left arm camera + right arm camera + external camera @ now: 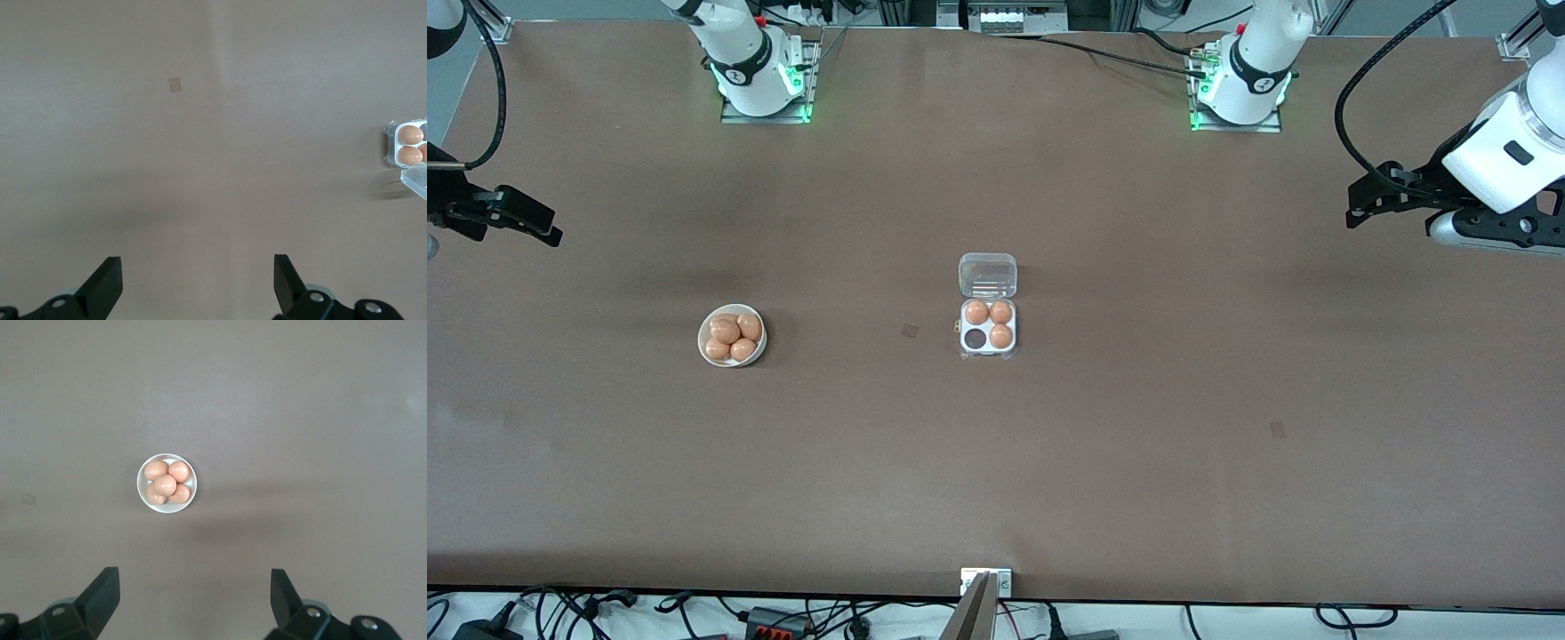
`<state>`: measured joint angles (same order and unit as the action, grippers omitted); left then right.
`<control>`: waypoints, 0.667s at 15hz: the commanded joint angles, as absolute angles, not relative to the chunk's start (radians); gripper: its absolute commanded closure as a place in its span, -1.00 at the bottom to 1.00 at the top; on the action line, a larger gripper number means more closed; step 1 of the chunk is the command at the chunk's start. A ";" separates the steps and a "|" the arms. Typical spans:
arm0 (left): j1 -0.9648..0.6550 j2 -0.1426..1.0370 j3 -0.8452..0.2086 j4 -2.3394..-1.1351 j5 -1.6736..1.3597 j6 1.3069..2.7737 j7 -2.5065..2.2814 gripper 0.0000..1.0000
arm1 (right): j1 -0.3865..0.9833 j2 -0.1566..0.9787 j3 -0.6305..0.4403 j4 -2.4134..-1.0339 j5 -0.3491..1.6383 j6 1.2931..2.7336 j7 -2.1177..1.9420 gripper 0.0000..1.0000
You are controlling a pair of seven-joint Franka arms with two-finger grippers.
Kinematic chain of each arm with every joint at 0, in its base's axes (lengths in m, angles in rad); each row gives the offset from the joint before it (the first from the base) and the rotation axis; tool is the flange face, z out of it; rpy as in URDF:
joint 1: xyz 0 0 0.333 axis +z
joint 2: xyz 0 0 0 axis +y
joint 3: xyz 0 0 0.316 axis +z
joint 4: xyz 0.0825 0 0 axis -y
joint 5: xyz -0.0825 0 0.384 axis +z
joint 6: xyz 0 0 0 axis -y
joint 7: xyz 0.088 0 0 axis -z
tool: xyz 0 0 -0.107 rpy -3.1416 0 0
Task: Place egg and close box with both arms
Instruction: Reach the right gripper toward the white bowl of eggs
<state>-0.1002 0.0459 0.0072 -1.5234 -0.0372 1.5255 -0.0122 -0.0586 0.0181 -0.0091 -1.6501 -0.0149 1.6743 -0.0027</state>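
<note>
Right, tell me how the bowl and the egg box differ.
The bowl is round and lidless; the egg box is square, its clear lid open. The bowl holds eggs heaped together; the box holds three in separate cells, one cell empty. The bowl sits toward the right arm's end. Both are white.

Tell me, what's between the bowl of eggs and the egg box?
Only bare table, bar a small flat patch, between bowl and box, per the front view.
</note>
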 commanded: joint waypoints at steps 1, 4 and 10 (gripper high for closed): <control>-0.107 0.049 0.008 -1.499 -0.025 1.503 -0.020 -1.00 | -0.069 0.038 0.002 -1.657 -0.020 1.678 -0.017 -1.00; -0.107 0.049 0.008 -1.499 -0.025 1.503 -0.020 -1.00 | -0.060 0.119 0.002 -1.655 -0.018 1.712 -0.008 -1.00; -0.118 0.049 0.008 -1.499 -0.021 1.503 -0.020 -1.00 | -0.021 0.360 0.003 -1.655 -0.020 1.873 -0.005 -1.00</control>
